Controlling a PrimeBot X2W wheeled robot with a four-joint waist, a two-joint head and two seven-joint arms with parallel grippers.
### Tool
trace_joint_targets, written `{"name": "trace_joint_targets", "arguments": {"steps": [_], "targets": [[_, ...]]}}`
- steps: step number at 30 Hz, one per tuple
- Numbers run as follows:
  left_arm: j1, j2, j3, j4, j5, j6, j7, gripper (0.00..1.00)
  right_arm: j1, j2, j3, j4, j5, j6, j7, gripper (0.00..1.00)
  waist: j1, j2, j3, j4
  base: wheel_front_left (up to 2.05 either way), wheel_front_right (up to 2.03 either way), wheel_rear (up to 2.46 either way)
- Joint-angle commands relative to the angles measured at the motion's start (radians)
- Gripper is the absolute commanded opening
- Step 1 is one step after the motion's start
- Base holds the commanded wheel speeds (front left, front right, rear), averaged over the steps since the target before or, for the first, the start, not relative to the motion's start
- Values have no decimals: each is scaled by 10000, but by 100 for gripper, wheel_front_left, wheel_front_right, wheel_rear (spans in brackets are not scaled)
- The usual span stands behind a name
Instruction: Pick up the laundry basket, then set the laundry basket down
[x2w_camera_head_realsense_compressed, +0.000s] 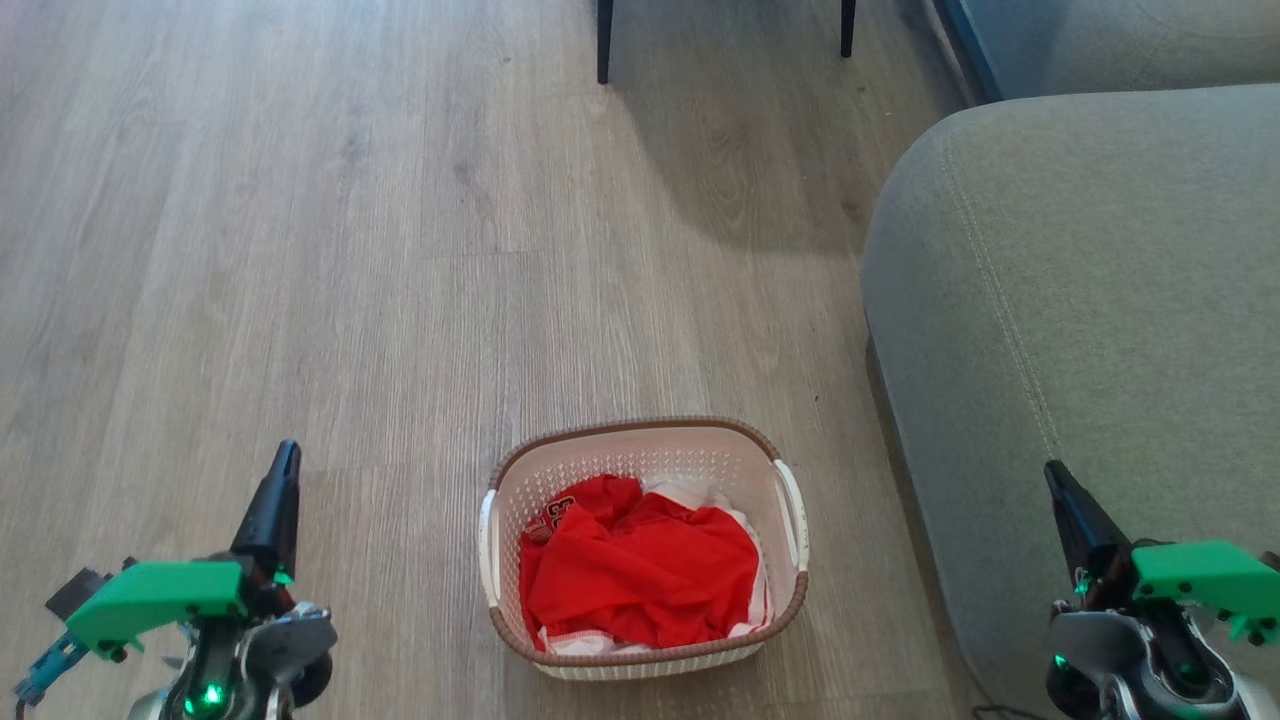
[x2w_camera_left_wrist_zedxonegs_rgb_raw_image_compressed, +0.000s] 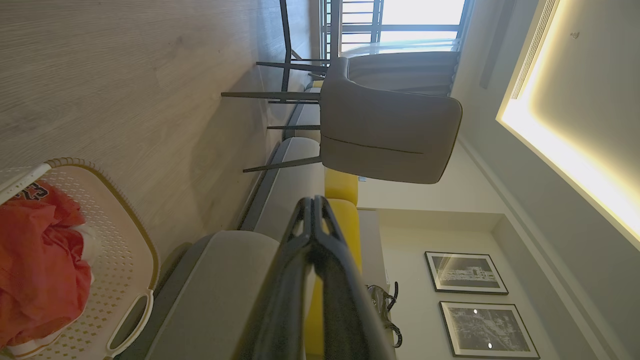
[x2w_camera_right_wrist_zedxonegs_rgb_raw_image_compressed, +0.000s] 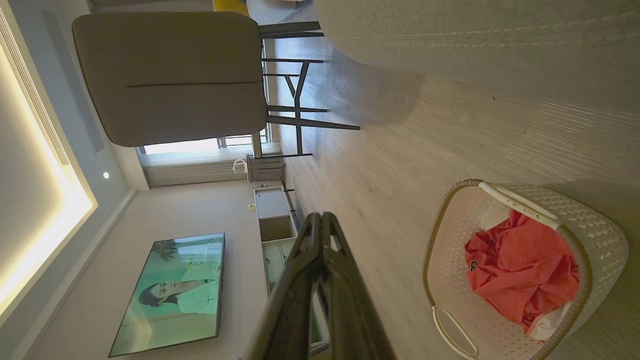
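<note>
The laundry basket (x2w_camera_head_realsense_compressed: 640, 447) stands on the wooden floor in the lower middle of the head view, cream-white with perforated walls, a brown rim and white side handles. Red-and-white clothes (x2w_camera_head_realsense_compressed: 640, 575) lie crumpled inside it. My left gripper (x2w_camera_head_realsense_compressed: 287, 455) hangs shut at the lower left, well clear of the basket's left handle (x2w_camera_head_realsense_compressed: 487, 550). At the lower right my right gripper (x2w_camera_head_realsense_compressed: 1053, 472) is shut too, over the sofa's edge and apart from the right handle (x2w_camera_head_realsense_compressed: 793, 515). The basket (x2w_camera_left_wrist_zedxonegs_rgb_raw_image_compressed: 125, 250) also sits at the left wrist view's bottom left, and the basket (x2w_camera_right_wrist_zedxonegs_rgb_raw_image_compressed: 595, 235) at the right wrist view's lower right.
A grey sofa (x2w_camera_head_realsense_compressed: 1080, 330) fills the right side, close to the basket. Dark chair legs (x2w_camera_head_realsense_compressed: 604, 40) stand at the far end of the floor, belonging to a grey chair (x2w_camera_left_wrist_zedxonegs_rgb_raw_image_compressed: 390, 130). Bare wooden floor (x2w_camera_head_realsense_compressed: 300, 250) stretches left and ahead. A television (x2w_camera_right_wrist_zedxonegs_rgb_raw_image_compressed: 172, 292) hangs on the wall.
</note>
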Motion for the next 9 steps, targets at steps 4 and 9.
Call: {"name": "trace_joint_targets", "arguments": {"steps": [4,9], "targets": [[-480,35,344,-297,66,-67,68,0,-490,-32,166,-314,-73,25,68,0,0,0,0,0,0,0,0],[-480,31,349,-297,70,-67,72,0,-491,-26,156,-314,-81,25,76,0,0,0,0,0,0,0,0]]}}
